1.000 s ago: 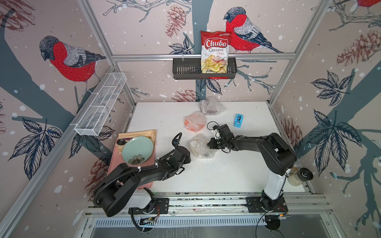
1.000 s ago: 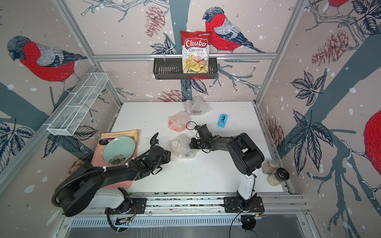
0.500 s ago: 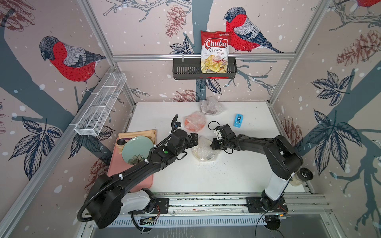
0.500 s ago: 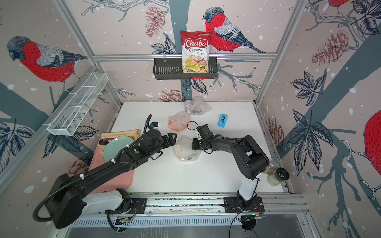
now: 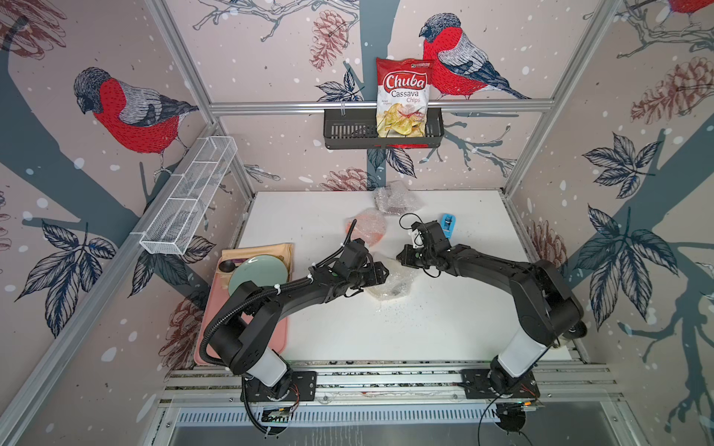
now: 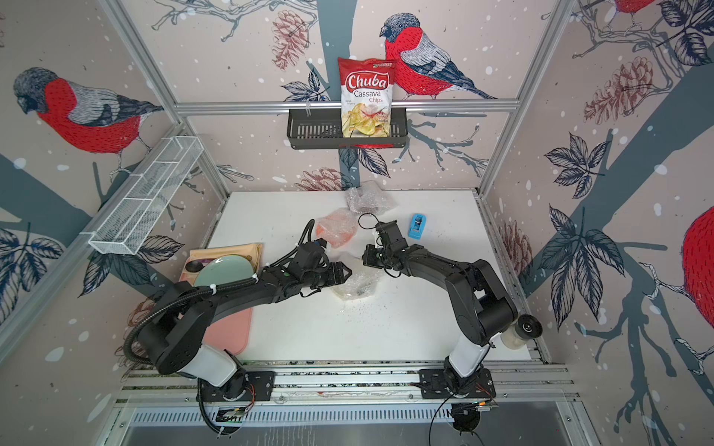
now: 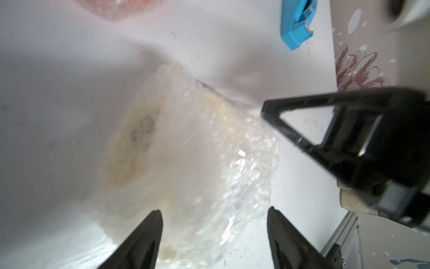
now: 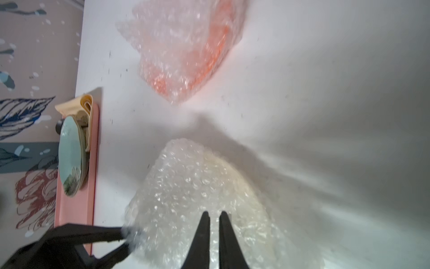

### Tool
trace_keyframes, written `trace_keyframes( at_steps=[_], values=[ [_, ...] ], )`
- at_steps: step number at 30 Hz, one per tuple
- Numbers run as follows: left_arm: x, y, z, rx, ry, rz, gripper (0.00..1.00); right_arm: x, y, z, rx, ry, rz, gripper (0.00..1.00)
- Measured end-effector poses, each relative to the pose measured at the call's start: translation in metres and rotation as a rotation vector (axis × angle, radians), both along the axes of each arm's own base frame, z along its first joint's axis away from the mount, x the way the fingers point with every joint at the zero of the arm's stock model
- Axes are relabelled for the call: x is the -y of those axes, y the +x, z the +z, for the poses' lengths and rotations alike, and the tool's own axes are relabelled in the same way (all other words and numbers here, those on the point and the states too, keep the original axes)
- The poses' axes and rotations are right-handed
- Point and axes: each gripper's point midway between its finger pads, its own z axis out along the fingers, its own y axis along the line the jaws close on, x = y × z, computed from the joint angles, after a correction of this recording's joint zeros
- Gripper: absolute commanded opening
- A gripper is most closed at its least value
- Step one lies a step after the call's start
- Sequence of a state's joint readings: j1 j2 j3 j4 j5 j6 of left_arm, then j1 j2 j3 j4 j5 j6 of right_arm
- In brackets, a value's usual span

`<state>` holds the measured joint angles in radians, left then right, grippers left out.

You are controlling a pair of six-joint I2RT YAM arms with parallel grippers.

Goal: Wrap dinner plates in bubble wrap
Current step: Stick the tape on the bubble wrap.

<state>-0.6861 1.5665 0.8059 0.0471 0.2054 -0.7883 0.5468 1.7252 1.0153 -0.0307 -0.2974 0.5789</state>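
White table (image 5: pixel 444 332), matte, peppered with dark specks just in front of its middle, boxed in by an aluminium frame and walls papered with red-breasted birds (image 5: pixel 135 116), pine cones and grey branches. On the back wall a black basket (image 5: pixel 347 131), a Chuba cassava chips bag (image 5: pixel 403 100) upright in it. On the left wall a white wire rack (image 5: pixel 185 204). Along the table's left edge a pink tray (image 6: pixel 228 332), carrying a pale green plate (image 5: pixel 259 270) and, at its rear end, a folded tan cloth (image 5: pixel 266 249). Toward the right edge, in the rear half, a small blue object (image 5: pixel 447 225).

At the table's middle the cream plate (image 7: pixel 130 149): a pale yellowish disc with a dark smudge, seen blurred through the bubble wrap (image 7: pixel 209 151) crumpled loosely over and around it. Film clear and glinting, bubbles small and close-set. Behind it, toward the rear edge, the orange plate (image 5: pixel 369 231), likewise wrapped, salmon-coloured through the film. At the rear edge itself a third wrapped bundle (image 5: pixel 394 199), dark inside.

At the cream plate's left side the left gripper (image 7: pixel 214 209), fingers spread wide, wrap just ahead of and between the tips. At the plate's rear side the right gripper (image 8: pixel 214 213), fingers drawn almost together with only a thin slit, tips over the wrap. Impossible to tell whether any film is pinched there.
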Motion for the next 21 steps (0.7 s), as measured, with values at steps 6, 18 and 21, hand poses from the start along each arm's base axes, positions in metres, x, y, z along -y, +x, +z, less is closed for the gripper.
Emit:
trace_keyframes(
  at_steps=[6,18,21],
  values=[
    [-0.011,-0.014,-0.023,-0.059,0.05,-0.002,0.44,-0.007,0.005,-0.034,-0.055,-0.053,0.028,0.11],
    [-0.017,-0.023,-0.035,-0.078,0.05,0.004,0.35,-0.014,0.007,-0.018,-0.01,-0.085,0.065,0.07],
    [-0.017,-0.023,-0.028,-0.066,0.036,0.007,0.37,-0.016,0.007,-0.04,-0.036,-0.109,0.067,0.05]
  ],
)
